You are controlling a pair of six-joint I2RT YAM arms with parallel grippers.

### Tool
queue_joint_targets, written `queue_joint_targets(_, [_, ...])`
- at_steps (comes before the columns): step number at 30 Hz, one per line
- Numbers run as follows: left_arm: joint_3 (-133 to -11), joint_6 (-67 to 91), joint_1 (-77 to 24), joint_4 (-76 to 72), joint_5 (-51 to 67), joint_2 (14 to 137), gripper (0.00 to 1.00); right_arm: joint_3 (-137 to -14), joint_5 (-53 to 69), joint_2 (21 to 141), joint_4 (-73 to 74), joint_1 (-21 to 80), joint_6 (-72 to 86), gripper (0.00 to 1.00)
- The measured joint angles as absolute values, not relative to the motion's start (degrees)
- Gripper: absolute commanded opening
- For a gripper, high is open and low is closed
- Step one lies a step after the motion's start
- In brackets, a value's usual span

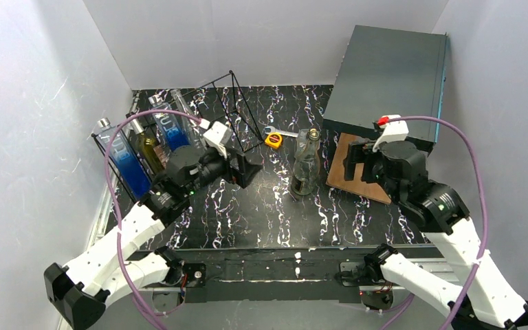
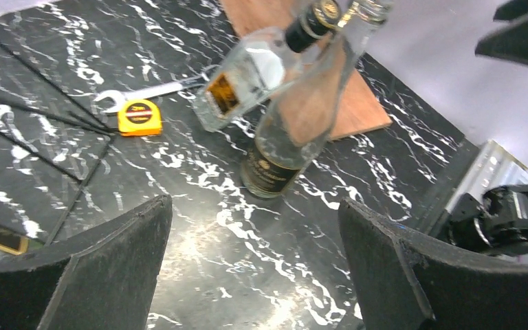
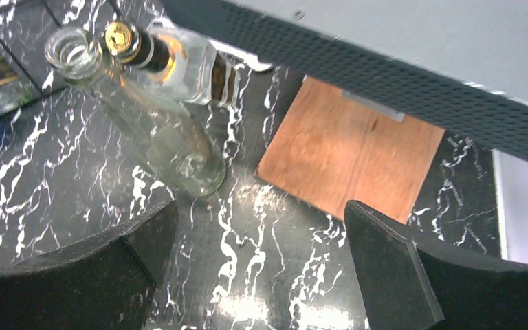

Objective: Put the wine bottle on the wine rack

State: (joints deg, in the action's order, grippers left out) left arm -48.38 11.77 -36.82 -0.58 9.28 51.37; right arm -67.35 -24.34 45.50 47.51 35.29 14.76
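Note:
A tall clear wine bottle (image 1: 304,175) with a dark label stands upright mid-table, also in the left wrist view (image 2: 289,130) and the right wrist view (image 3: 172,137). A squarish clear bottle (image 1: 309,141) with a black cap stands right behind it. The black wire wine rack (image 1: 245,106) lies at the left rear; its right section has nothing in it. My left gripper (image 1: 244,168) is open between rack and bottle, nothing between its fingers (image 2: 254,227). My right gripper (image 1: 354,165) hangs open to the bottle's right, above the table (image 3: 261,227).
Two blue bottles (image 1: 127,161) (image 1: 172,130) and an olive one (image 1: 150,148) lie in the rack's left part. A yellow tape measure (image 1: 273,140) and a wrench (image 1: 282,132) sit behind the bottles. A wooden board (image 1: 354,175) lies by the dark grey box (image 1: 388,75).

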Motion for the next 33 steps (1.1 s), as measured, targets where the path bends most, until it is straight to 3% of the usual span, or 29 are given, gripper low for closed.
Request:
queue_joint_targets(12, [-54.4, 15.0, -53.5, -4.3, -0.4, 66.0, 0.93, -63.2, -31.4, 37.4, 41.4, 35.3, 9.5, 1.00])
queue_joint_targets(25, [-58.2, 11.3, -57.5, -20.2, -8.4, 81.7, 0.94, -58.7, -35.9, 33.2, 38.8, 35.8, 3.7, 1.00])
queue_joint_targets(33, [-59.7, 11.4, -57.5, -22.3, -9.5, 82.9, 0.94, -57.2, -36.9, 30.3, 38.8, 36.8, 3.3, 1.00])
